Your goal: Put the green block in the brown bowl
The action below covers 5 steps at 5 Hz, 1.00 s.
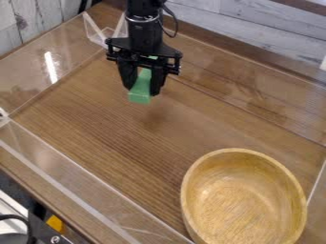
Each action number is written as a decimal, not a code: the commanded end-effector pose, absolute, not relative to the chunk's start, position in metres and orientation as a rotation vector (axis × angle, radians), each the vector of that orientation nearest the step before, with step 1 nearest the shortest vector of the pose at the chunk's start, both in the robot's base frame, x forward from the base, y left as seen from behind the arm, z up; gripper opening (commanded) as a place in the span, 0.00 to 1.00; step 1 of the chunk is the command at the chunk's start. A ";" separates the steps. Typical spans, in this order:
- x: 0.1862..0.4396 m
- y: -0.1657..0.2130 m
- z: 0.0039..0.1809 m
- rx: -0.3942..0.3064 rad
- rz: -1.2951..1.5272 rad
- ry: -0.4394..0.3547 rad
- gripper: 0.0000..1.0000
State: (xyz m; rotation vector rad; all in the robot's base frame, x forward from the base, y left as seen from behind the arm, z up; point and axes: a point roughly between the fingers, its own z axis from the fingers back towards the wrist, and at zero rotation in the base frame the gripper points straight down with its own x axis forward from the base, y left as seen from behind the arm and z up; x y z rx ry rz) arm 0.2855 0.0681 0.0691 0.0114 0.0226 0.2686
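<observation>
My gripper [143, 84], black and pointing straight down, is at the upper middle of the camera view. Its two fingers are shut on the green block [143, 88], a short bright green bar that stands roughly upright between them, just above the wooden tabletop [114, 143]. The brown bowl [189, 189], round, shallow and of light tan wood, sits at the lower right corner with nothing in it. The bowl lies well to the right of and nearer than the gripper, with bare wood between them.
Clear plastic walls [76, 181] ring the tabletop, along the front-left edge and the far sides. A white plank wall [268, 24] rises behind. Black hardware [19, 224] shows below the table edge at the lower left.
</observation>
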 end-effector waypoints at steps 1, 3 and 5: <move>0.311 0.079 0.090 0.033 0.273 -0.068 0.00; 0.346 0.096 0.087 0.057 0.292 -0.104 0.00; 0.366 0.106 0.090 0.068 0.292 -0.123 0.00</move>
